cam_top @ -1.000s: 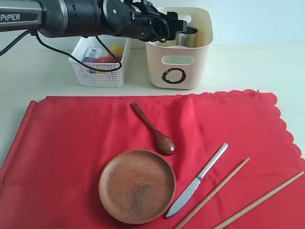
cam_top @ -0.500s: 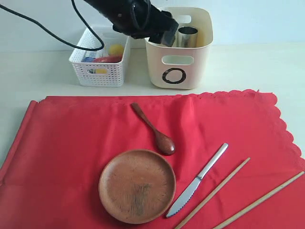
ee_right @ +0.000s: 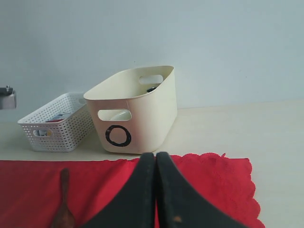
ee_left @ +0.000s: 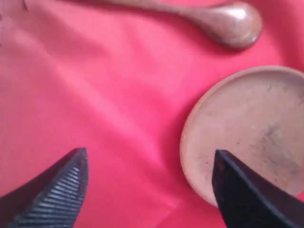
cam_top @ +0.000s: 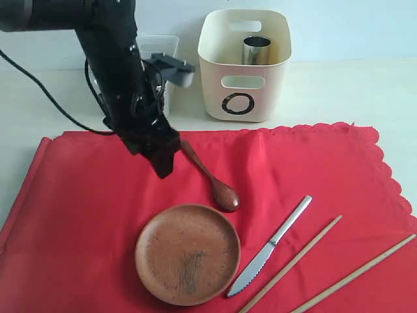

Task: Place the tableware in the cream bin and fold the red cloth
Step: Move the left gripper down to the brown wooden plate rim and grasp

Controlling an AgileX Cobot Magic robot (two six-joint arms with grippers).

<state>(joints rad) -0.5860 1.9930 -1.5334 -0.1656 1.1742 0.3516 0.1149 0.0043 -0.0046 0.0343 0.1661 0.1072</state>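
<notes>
Nearest, at the cloth's [cam_top: 85,215] front right corner, the two chopsticks [cam_top: 290,264] lie slantwise with the knife [cam_top: 270,246] just beside them. None of these has shifted in the last second. The plate [cam_top: 187,254] sits at the middle of the front edge, also where it was.

Now the news: the left gripper [cam_top: 163,166] has come away from the bin's rim and swung down over the cloth. It now hangs fingers-down just beside the spoon's [cam_top: 210,176] handle, at the cloth's middle. The left wrist view shows its jaws spread apart and empty, with bare red fabric between them, the plate's rim by one finger and the spoon's bowl beyond.

The right gripper [ee_right: 156,190] is out of the exterior view. Its own camera shows the fingers pressed together on nothing, facing the cloth's scalloped far edge.

At the bench's [cam_top: 365,91] back edge the cup [cam_top: 256,50] stands upright inside the bin [cam_top: 244,78], with nothing touching it. The basket [cam_top: 159,45] is half hidden behind the arm.

So I'd say the cup is delivered and the arm is lining up the next piece, most likely the plate. Plate, knife, spoon and both chopsticks remain on the cloth, so folding has to wait.
</notes>
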